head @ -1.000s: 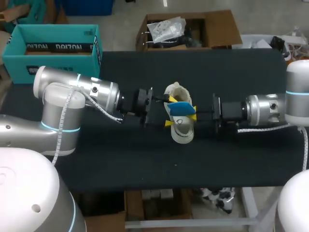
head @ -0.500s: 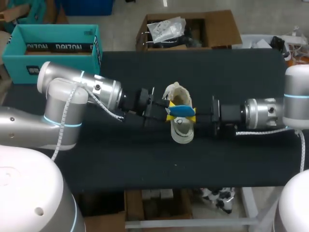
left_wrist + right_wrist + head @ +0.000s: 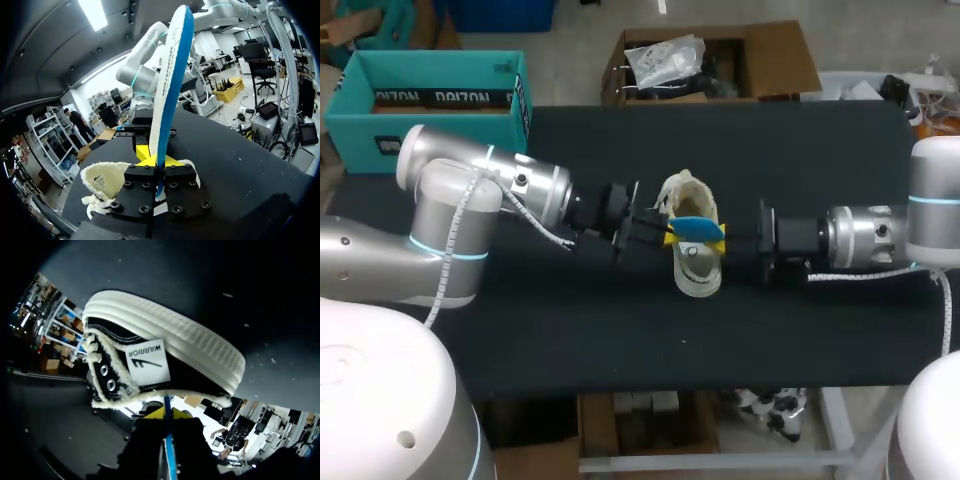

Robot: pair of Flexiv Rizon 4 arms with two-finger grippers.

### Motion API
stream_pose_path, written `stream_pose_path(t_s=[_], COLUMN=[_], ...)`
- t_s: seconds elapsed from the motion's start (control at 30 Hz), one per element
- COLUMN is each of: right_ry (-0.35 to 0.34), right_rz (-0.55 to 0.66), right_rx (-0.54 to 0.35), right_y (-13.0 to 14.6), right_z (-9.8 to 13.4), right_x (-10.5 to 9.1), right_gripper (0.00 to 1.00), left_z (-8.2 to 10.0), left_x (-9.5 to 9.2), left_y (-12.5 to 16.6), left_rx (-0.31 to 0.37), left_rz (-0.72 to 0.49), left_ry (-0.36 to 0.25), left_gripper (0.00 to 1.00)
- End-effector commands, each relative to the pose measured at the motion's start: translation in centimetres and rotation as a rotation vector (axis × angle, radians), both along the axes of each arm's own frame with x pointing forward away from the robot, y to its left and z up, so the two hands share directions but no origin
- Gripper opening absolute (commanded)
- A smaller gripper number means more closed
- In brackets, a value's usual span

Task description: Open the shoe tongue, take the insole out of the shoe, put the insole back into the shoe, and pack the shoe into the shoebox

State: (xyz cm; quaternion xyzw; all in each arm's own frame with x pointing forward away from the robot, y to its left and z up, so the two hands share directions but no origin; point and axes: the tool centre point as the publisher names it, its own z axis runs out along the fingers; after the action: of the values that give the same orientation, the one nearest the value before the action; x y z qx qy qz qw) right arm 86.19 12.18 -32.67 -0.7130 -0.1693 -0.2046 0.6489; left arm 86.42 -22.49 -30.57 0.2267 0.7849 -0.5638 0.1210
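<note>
A black low shoe (image 3: 697, 262) with a ribbed cream sole lies mid-table, its opening facing up. Just above it hangs a blue-and-white insole (image 3: 698, 228), held at both ends. My left gripper (image 3: 666, 233) is shut on its left end; in the left wrist view the insole (image 3: 170, 90) stands edge-on out of the gripper (image 3: 153, 161), with the shoe (image 3: 105, 181) beside and below. My right gripper (image 3: 723, 238) is shut on the other end. From the right wrist, the shoe (image 3: 165, 357) fills the space ahead of the gripper (image 3: 166, 413), and the insole's blue edge (image 3: 169, 447) runs between the fingers.
A teal shoebox (image 3: 430, 98) stands open at the table's far left corner. The black tabletop (image 3: 620, 330) stretches bare in front of the shoe and behind it.
My left gripper slid right to the insole's end and its jaws closed onto it. The insole now looks narrower, turned more edge-on. The right arm stayed put.
</note>
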Motion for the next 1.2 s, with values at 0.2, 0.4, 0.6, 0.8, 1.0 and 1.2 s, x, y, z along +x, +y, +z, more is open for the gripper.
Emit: stream_pose_path(t_s=[0.2, 0.4, 0.6, 0.8, 1.0, 1.2], right_ry=[0.001, 0.007, 0.026, 0.037, 0.042, 0.042], right_rz=[0.005, 0.010, 0.014, 0.075, 0.089, 0.089], right_rx=[-0.010, 0.000, -0.032, -0.073, -0.072, -0.072], right_y=[0.3, 0.4, 0.7, 0.9, 0.9, 0.9], right_z=[0.6, 0.5, 0.9, 1.8, 2.0, 2.0], right_x=[0.0, 0.0, -1.1, -1.4, -1.4, -1.4], right_gripper=[0.00, 1.00, 1.00, 1.00, 1.00, 1.00], left_z=[-0.7, -0.8, -0.3, 0.3, 0.3, 0.3], left_x=[0.1, 0.1, 0.3, 0.5, 0.5, 0.5], left_y=[0.3, 0.4, 0.4, 0.2, 0.2, 0.2], left_rx=[-0.014, -0.013, -0.003, 0.013, 0.013, 0.013], left_rz=[0.000, -0.002, -0.017, -0.048, -0.048, -0.048], left_ry=[-0.008, -0.021, -0.070, -0.095, -0.095, -0.095], left_gripper=[0.00, 0.00, 0.00, 0.00, 0.00, 0.00])
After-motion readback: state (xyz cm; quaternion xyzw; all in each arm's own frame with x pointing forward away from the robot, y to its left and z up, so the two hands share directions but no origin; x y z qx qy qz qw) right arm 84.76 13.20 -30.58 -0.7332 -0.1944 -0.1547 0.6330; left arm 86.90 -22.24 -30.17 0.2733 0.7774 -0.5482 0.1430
